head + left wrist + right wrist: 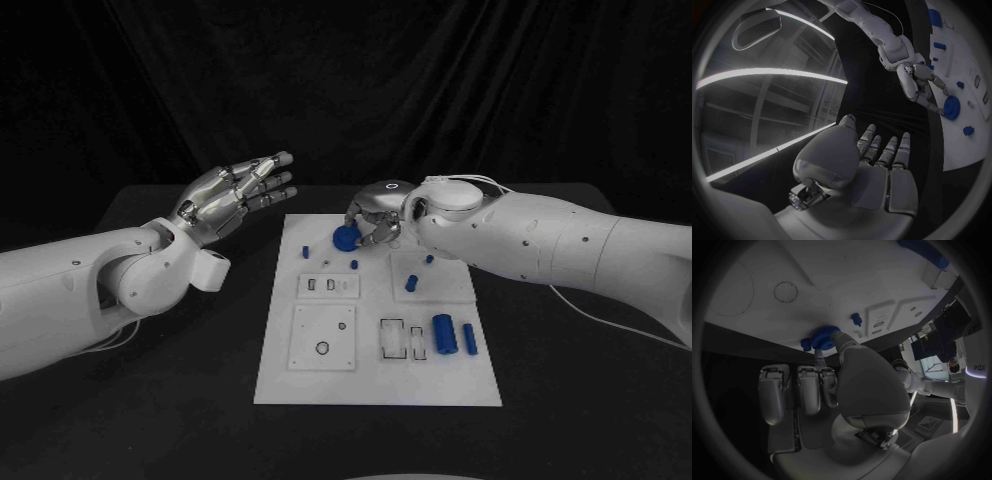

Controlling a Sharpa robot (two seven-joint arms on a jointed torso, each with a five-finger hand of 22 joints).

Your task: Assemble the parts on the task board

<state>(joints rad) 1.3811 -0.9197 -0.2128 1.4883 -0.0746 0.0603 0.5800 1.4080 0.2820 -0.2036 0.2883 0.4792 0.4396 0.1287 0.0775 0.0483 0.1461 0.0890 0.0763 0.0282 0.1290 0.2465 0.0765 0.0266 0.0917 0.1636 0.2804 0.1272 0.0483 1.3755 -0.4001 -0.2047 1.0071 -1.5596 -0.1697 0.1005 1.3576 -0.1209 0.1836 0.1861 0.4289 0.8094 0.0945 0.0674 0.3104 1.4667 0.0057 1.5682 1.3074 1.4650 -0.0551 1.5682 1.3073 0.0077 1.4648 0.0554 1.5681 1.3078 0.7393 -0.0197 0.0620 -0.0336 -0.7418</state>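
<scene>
Near board: two blue cylinders lie side by side toward the right edge of the board, next to an open rectangular slot; a ring-marked plate sits toward the left edge.
Mid board: small blue pegs stand on a raised plate by the right edge, apart from one another.
Left hand: raised above the table off the board's far left corner, fingers straight and spread, holding nothing.
Right hand: at the board's far edge, fingers curled round a blue gear; the left wrist view shows the fingertips on its rim.
Gear: touching or just above the board near its far edge; I cannot tell whether it is seated.
Step in hand: probably placing the gear on its mount at the far edge.
Next move: likely calls for letting go of the gear and drawing the hand away without tipping it.
</scene>
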